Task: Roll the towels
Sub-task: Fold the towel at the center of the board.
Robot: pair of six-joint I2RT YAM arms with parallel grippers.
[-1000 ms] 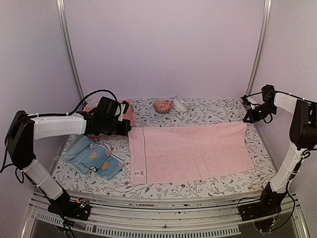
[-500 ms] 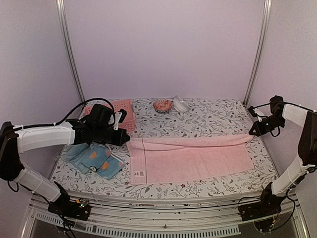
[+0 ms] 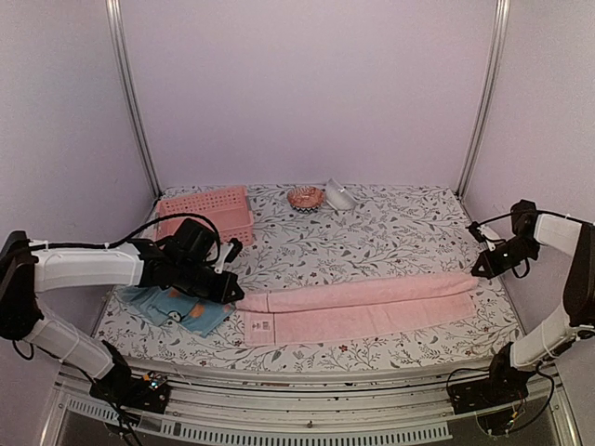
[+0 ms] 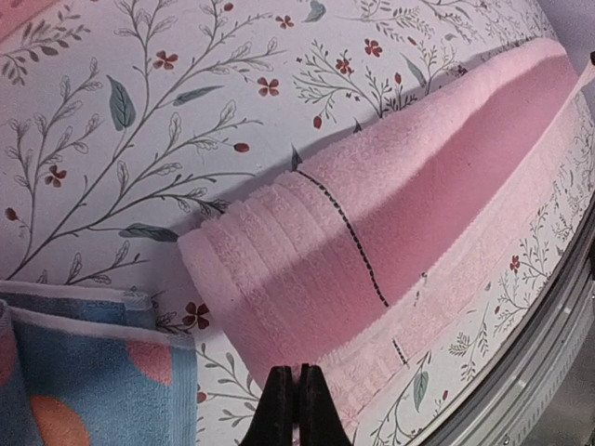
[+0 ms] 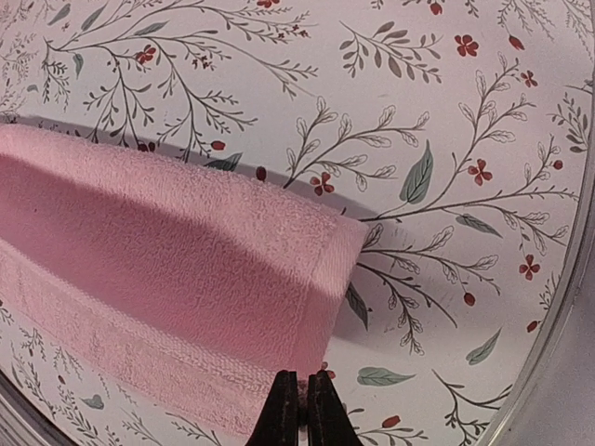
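Observation:
The plain pink towel lies across the near part of the table as a long strip, its far edge lifted and folded over toward the front. My left gripper is shut on its left end; the left wrist view shows the jaws pinching the pink towel's folded edge. My right gripper is shut on the right end, and in the right wrist view its jaws clamp the corner of the pink towel. The light blue towel with orange motifs lies crumpled at the left, partly under my left arm, and shows again as the blue towel.
A pink perforated basket sits at the back left. A small patterned bowl and a white object stand at the back centre. The table wears a floral cloth. Its metal front rail runs just below the towel.
Both grippers have pulled the pink towel's far edge toward the front, folding the flat sheet into a narrow strip. The left arm now leaves the basket uncovered.

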